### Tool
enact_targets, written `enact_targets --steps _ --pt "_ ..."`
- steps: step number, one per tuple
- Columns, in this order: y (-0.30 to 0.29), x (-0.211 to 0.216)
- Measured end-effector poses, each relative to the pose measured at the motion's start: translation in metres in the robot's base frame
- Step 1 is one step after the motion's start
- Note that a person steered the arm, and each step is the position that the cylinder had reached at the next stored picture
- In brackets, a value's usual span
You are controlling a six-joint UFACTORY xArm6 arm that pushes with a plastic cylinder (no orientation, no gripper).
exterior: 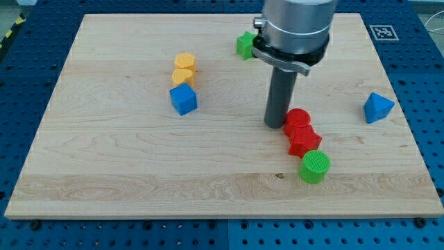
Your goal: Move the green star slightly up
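Right now my tip is planted on the wooden board a little right of its centre, just beside and probably touching the red round block, which is nowhere near what I am meant to move. Being a bare rod, it has nothing to open or close and grips nothing; it can only shove. The green star lies near the top edge, partly hidden behind my arm's housing, so I cannot tell how much board is left above it. That is the main risk: "slightly up" leaves little room, and a long or fast push could run the star off the top edge. To get beneath it I must leave the red cluster cleanly; dragging sideways would knock the red round block into the red star-like block below it, and that into the green cylinder toward the bottom edge. An off-centre push on the star's points would likely spin it aside instead of sending it straight. The two yellow blocks, the blue cube and the blue triangular block near the right edge look safely distant. No brand or lettering is legible; only a black-and-white square marker sits at the top right corner.
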State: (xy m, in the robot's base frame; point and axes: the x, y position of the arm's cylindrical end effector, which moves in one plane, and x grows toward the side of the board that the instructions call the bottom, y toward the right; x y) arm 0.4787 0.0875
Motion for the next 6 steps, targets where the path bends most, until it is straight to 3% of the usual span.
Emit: enact_targets --steps 2,6 --pt "0.004 -0.007" --pt "0.006 -0.129"
